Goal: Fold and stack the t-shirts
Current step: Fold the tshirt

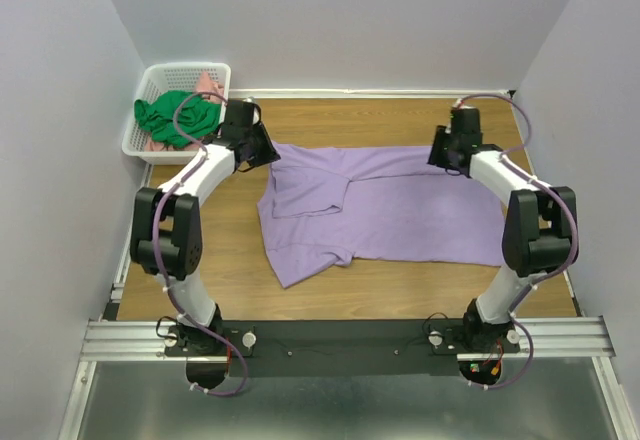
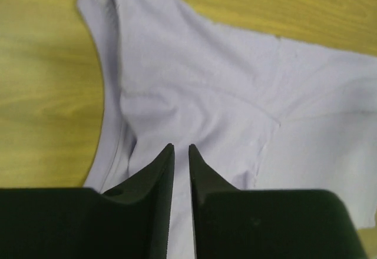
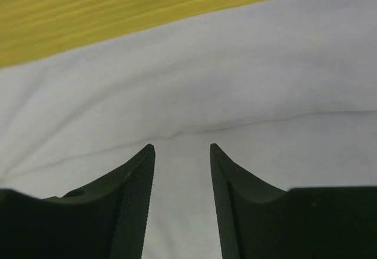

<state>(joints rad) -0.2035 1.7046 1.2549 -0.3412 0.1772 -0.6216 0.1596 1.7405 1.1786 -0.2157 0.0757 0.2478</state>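
Overhead, the lavender t-shirt [image 1: 400, 215] lies spread flat across the middle of the wooden tabletop [image 1: 400, 120], with a flap folded over on its left half and one corner reaching toward the near edge. The left gripper [image 1: 262, 148] hangs over the shirt's far left corner and the right gripper [image 1: 447, 152] over its far right edge. From this view I cannot tell how far either pair of jaws is open. At the far left corner stands a white lattice basket [image 1: 185, 68]. It holds a crumpled green t-shirt [image 1: 175, 118], and a pink t-shirt [image 1: 208, 85] shows beside and under it.

In the left wrist view, the two black fingers [image 2: 159, 176] stand nearly together with only a thin slit between them. Lavender cloth shows through the slit below the tips, and no fold of it is visibly pinched. The shirt fills most of this view, a seam curving across it, with bare wood to the left and along the top.

In the right wrist view, the ribbed fingers [image 3: 132, 182] are clearly parted with a wide gap, and nothing is caught between them. They hover just above smooth lavender cloth crossed by a shallow crease, and a strip of tabletop runs along the top.
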